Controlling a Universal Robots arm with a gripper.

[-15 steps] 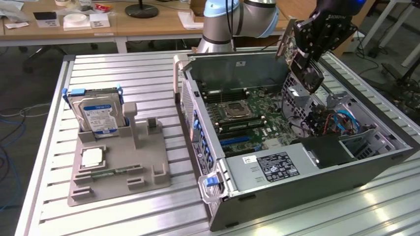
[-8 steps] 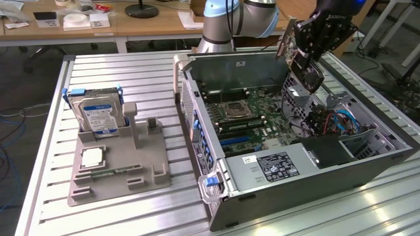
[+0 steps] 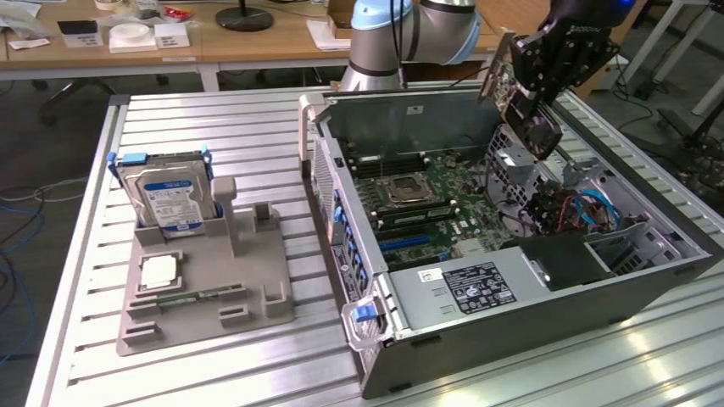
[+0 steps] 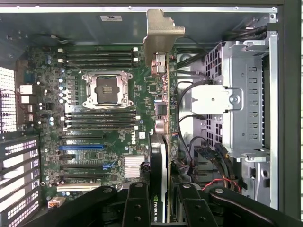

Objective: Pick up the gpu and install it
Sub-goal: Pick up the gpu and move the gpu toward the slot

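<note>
On the exterior view's left, well apart from the open black tower computer case [image 3: 667, 246], a grey moulded plastic parts holder [image 3: 243, 297] sits on the slatted aluminium desk [image 3: 226, 127]. A silver hard drive with a blue-white label [image 3: 169, 199] stands upright in it.

The case lies on its side with the green motherboard [image 3: 436, 199] facing up. Above the case's far corner, toward the exterior view's right, the black gripper [image 3: 554, 64] is clamped on the gpu [image 3: 530, 119], a flat green circuit card with a black cooler block and a silver metal end bracket. The card hangs clear of the board, not yet seated.

In the wrist view the gpu [image 4: 161, 109] is seen edge-on between the gripper fingers [image 4: 137, 203]. Its silver bracket [image 4: 161, 33] points toward the case's long side wall, and the grey metal drive cage [image 4: 241, 104] with loose black cables lies just beside it.

The step in hand looks like lining the card up over an expansion slot. Doing it well likely means keeping the card upright and turning it parallel to the blue slot [image 4: 81, 147] and its black neighbours, with the bracket square to the rear wall and the card's edge clear of the cables.
</note>
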